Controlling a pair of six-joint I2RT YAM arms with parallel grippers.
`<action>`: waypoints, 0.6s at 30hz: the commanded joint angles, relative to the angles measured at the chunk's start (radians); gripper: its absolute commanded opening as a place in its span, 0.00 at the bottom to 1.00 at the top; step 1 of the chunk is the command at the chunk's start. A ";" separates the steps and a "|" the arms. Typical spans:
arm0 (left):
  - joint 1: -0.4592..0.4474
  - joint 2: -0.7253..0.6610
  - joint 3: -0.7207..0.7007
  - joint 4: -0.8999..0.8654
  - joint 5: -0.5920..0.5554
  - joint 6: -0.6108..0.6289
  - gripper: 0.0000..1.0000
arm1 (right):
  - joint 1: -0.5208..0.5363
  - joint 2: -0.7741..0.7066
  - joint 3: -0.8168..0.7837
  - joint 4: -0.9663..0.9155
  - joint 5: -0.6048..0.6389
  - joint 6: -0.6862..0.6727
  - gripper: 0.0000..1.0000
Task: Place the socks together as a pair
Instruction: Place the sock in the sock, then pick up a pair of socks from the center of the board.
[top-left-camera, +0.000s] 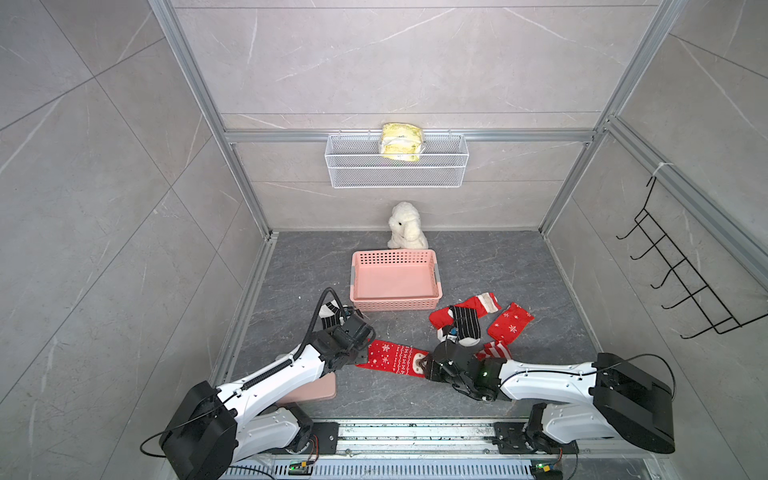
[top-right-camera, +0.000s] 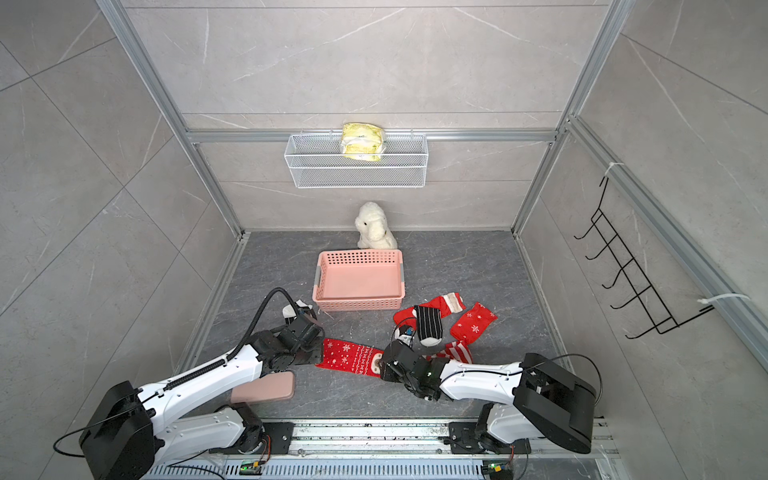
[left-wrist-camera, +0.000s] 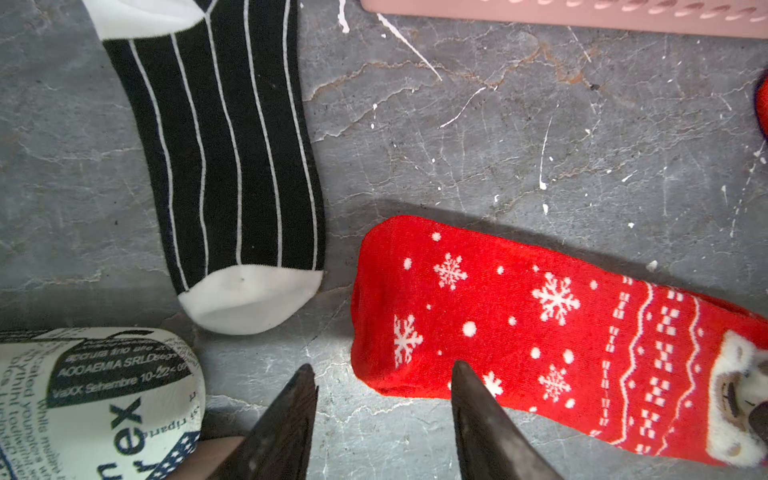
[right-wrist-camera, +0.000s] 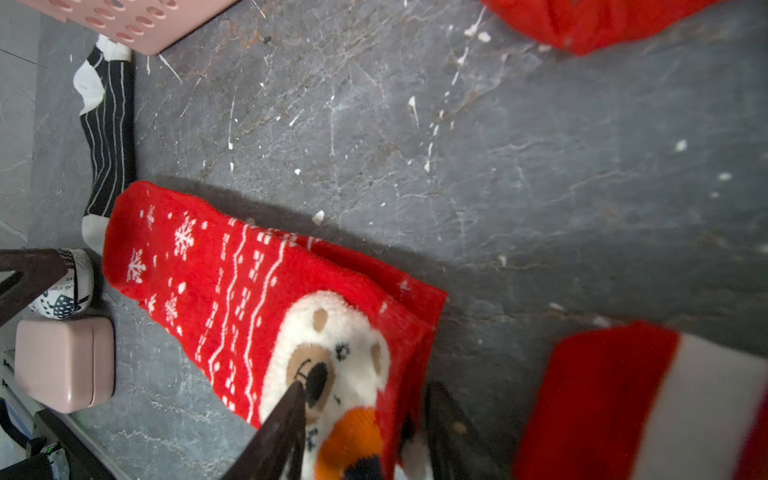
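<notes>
both tools spread over one snowflake sock

the left tool (left-wrist-camera: 382, 365) stands with its fingers apart and holds nothing. one fingertip hangs over the toe end of the snowflake sock with the face (left-wrist-camera: 540, 332), the other over bare tabletop. the right tool (right-wrist-camera: 365, 386) is also spread, astride the face end of the same sock, with no grip on it that i can make out. that sock lies flat between the two arms in both top views. just beside its toe lies a black striped sock (left-wrist-camera: 232, 166). on the robot's right a second black striped sock (top-left-camera: 466, 322) rests on a red sock with a white cuff (top-left-camera: 473, 302), with a second snowflake sock (top-left-camera: 509, 324) and a red-and-white striped sock (top-left-camera: 494, 351) near. the tabletop (top-left-camera: 540, 270) is dark grey marbled stone, flecked white. a pink basket (top-left-camera: 395, 305) sits mid-surface, a white plush toy (top-left-camera: 405, 226) behind it. pale grey tiled walls in aluminium framing carry a wire basket (top-left-camera: 397, 174) and a black hook rack (top-left-camera: 681, 266).
</notes>
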 joint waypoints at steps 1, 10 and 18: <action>0.010 -0.031 -0.015 0.017 0.011 -0.043 0.55 | 0.007 0.011 -0.023 0.017 0.017 0.034 0.48; 0.015 -0.067 -0.040 0.032 0.029 -0.065 0.56 | 0.009 0.037 -0.032 0.051 0.018 0.047 0.38; 0.018 -0.071 -0.051 0.040 0.042 -0.075 0.56 | 0.009 0.063 -0.037 0.077 0.025 0.052 0.20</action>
